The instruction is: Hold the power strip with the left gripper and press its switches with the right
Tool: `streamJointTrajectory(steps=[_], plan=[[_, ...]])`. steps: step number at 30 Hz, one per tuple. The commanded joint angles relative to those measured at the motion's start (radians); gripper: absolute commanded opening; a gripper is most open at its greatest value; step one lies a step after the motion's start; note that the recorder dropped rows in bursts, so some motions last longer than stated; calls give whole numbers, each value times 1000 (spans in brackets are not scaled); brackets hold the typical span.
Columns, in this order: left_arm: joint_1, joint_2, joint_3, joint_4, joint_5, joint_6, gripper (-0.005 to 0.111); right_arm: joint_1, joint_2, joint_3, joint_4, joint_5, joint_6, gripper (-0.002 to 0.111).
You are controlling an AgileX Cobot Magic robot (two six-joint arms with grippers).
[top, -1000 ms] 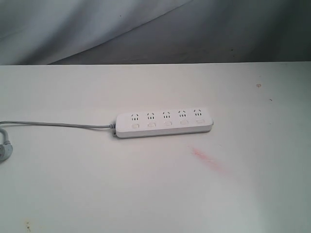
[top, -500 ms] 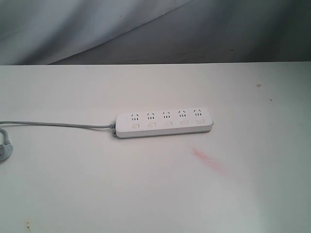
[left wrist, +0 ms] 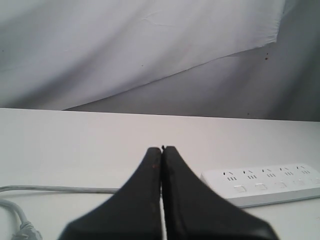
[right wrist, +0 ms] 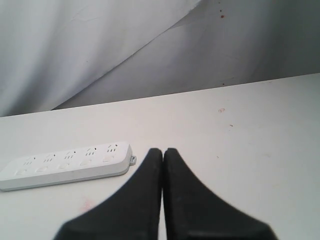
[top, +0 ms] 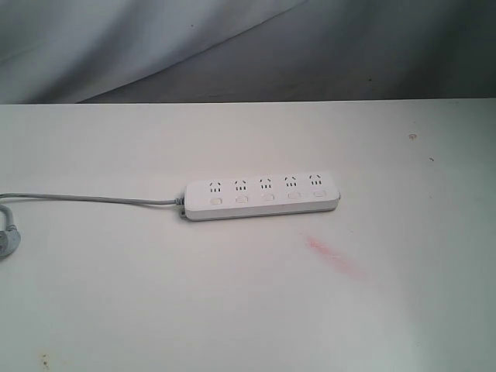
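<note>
The white power strip [top: 262, 197] lies flat near the middle of the white table, five sockets in a row with the small white switches [top: 267, 198] below them. Its thin grey cord [top: 93, 198] runs off to the left. Neither arm shows in the exterior view. In the left wrist view my left gripper [left wrist: 162, 150] is shut with nothing in it, well short of the power strip [left wrist: 265, 184]. In the right wrist view my right gripper [right wrist: 163, 151] is shut and empty, the power strip [right wrist: 65, 165] lying apart from it.
A grey plug [top: 8, 236] lies at the table's left edge, with the plug [left wrist: 22, 231] also in the left wrist view. A pink smear [top: 333, 256] marks the tabletop in front of the strip. A draped grey cloth [top: 248, 46] hangs behind the table's far edge.
</note>
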Motion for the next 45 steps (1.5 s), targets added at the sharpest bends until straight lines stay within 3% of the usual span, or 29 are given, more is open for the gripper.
streamJointTrajectory(steps=[1, 9, 18, 26, 31, 45], plan=[[0, -11, 5, -9, -8, -3, 0, 1, -5, 5, -8, -7, 1, 0], [0, -217, 5, -9, 19, 55, 0, 1, -5, 5, -8, -7, 1, 0], [2, -362, 5, 75, 225, 74, 0, 1, -5, 5, -8, -7, 1, 0], [183, -473, 5, 166, 438, -61, 0, 1, -5, 5, -8, -7, 1, 0], [209, -511, 5, 278, 471, -195, 0, 1, -5, 5, -8, -7, 1, 0], [209, -511, 5, 218, 474, -162, 0, 1, -5, 5, -8, -7, 1, 0]])
